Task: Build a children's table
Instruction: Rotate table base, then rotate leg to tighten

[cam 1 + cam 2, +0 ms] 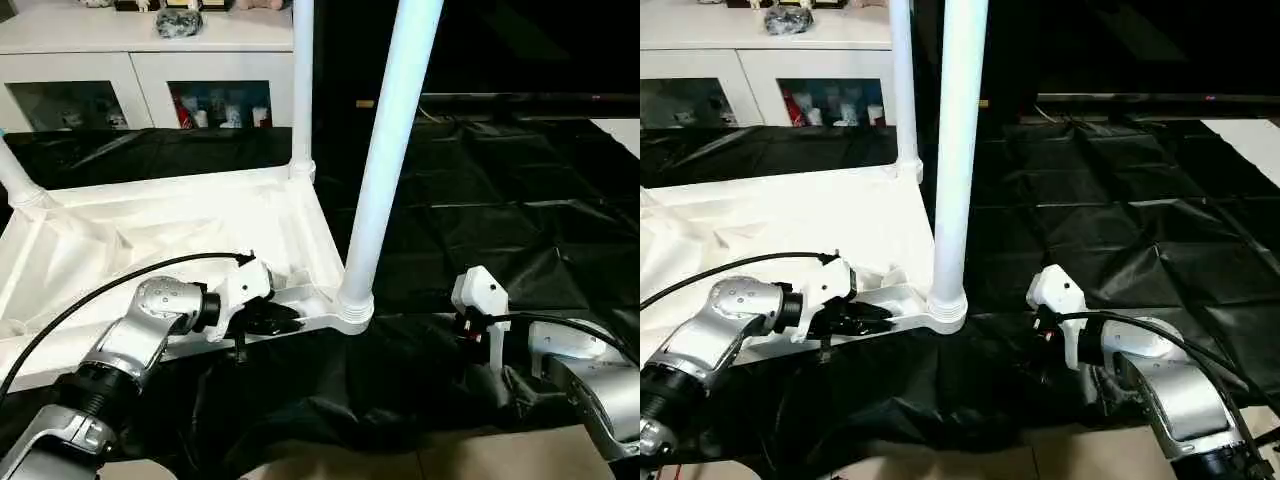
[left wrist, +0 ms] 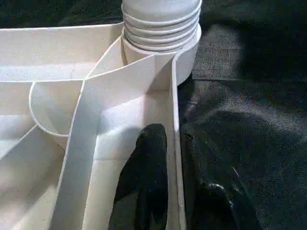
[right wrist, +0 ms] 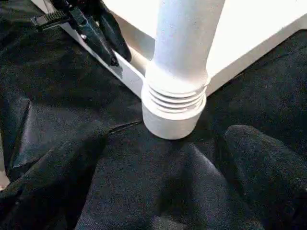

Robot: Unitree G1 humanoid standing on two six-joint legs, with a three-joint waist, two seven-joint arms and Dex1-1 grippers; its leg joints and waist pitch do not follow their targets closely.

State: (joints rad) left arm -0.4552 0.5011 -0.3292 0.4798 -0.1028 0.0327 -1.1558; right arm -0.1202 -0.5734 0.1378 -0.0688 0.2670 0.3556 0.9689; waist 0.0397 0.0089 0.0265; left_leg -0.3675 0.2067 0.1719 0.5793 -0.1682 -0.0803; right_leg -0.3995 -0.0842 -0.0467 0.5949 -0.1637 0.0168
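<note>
The children's table top (image 1: 150, 230) lies upside down on a black cloth, ribbed underside up. A long white tube leg (image 1: 385, 160) stands upright in the near corner socket (image 1: 355, 310). Another leg (image 1: 302, 80) rises from the far corner, and a third (image 1: 15, 175) leans at the left edge. My left gripper (image 1: 270, 320) is shut on the top's front rim (image 2: 175, 110), just left of the near socket, one black finger (image 2: 146, 167) inside the wall and one outside. My right gripper (image 1: 1040, 345) hangs open low over the cloth, right of that socket and apart from it.
The black cloth (image 1: 500, 200) covers the work table around the table top and is bunched up between my arms. A white glass-door cabinet (image 1: 150, 80) stands at the back left. A dark low bar (image 1: 520, 98) runs along the back right. Pale floor (image 1: 480, 455) shows at the front.
</note>
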